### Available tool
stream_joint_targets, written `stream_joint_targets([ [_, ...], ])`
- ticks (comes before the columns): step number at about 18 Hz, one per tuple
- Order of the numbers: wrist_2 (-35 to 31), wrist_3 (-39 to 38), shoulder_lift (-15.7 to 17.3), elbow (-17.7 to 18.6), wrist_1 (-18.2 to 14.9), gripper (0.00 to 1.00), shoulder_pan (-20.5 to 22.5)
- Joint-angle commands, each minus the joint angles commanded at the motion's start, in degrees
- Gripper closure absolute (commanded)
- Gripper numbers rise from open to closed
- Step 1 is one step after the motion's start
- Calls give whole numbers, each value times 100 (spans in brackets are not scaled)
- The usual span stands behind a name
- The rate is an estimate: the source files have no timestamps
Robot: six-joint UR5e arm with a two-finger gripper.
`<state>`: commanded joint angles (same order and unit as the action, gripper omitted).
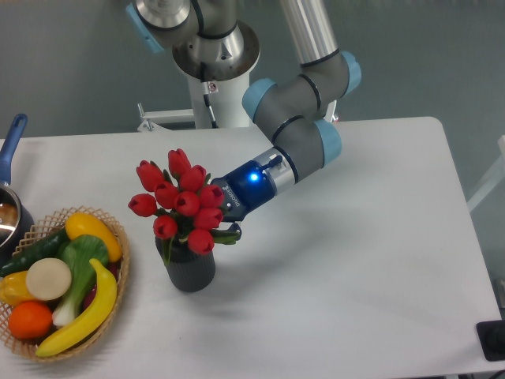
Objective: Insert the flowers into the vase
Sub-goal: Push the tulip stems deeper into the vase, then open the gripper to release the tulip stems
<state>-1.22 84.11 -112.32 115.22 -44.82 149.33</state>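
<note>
A bunch of red tulip flowers point(180, 199) with green stems stands over the dark grey ribbed vase point(189, 269) left of the table's middle. The stems reach down into the vase's mouth and the buds spread wider than it. My gripper point(222, 231) comes in from the right, level with the lowest buds just above the vase's rim. One dark finger point(228, 235) shows beside the stems; the other is hidden behind the flowers. Whether the jaws press the stems is hidden by the buds.
A woven wicker basket point(117, 292) of toy fruit and vegetables sits at the left front, a hand's width from the vase. A pot with a blue handle point(9, 146) is at the left edge. The robot's base point(215, 71) stands behind the table.
</note>
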Motion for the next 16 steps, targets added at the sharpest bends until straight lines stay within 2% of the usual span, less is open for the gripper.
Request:
stream_joint_targets([
  [8, -62, 27, 0, 0, -9, 76, 0],
  [9, -54, 27, -17, 0, 0, 69, 0],
  [11, -54, 44, -18, 0, 0, 68, 0],
  [12, -54, 62, -18, 0, 0, 62, 9],
  [16, -54, 62, -18, 0, 0, 58, 9],
])
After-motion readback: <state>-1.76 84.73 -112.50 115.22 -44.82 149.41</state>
